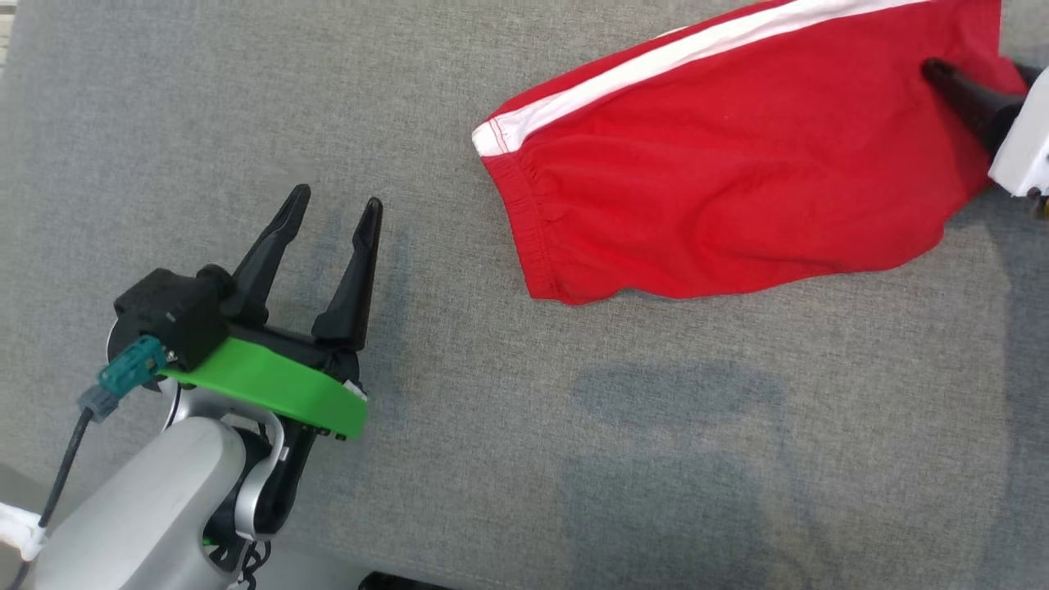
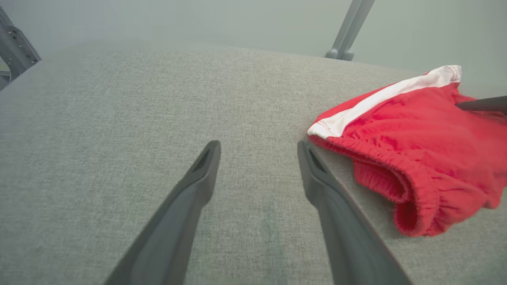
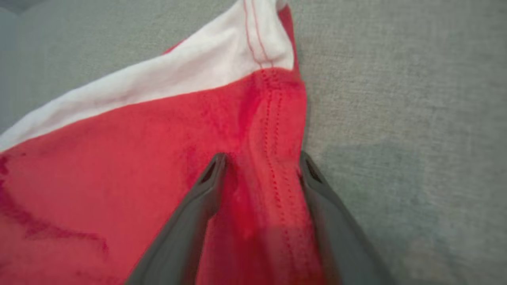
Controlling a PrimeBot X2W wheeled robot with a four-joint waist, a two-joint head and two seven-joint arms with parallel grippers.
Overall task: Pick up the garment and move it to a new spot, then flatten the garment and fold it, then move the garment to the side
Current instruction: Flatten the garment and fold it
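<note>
In the head view the red shorts (image 1: 721,172) lie upper right on the grey table (image 1: 205,98), the left gripper (image 1: 336,199) spread empty over bare cloth, while the left wrist view puts their waistband (image 2: 380,158) near its fingers, and the right wrist view has the right gripper (image 3: 262,158) astride the hem (image 3: 277,118), unclamped, so folding probably calls for closing there.

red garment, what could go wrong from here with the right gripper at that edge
1. The right gripper stands open astride the stitched hem of the red garment; closing there may pinch only a thin edge, which could slip out on lifting.
2. The left gripper is open over the bare grey surface, apart from the elastic waistband; a one-sided lift would likely drag and bunch that end.
</note>
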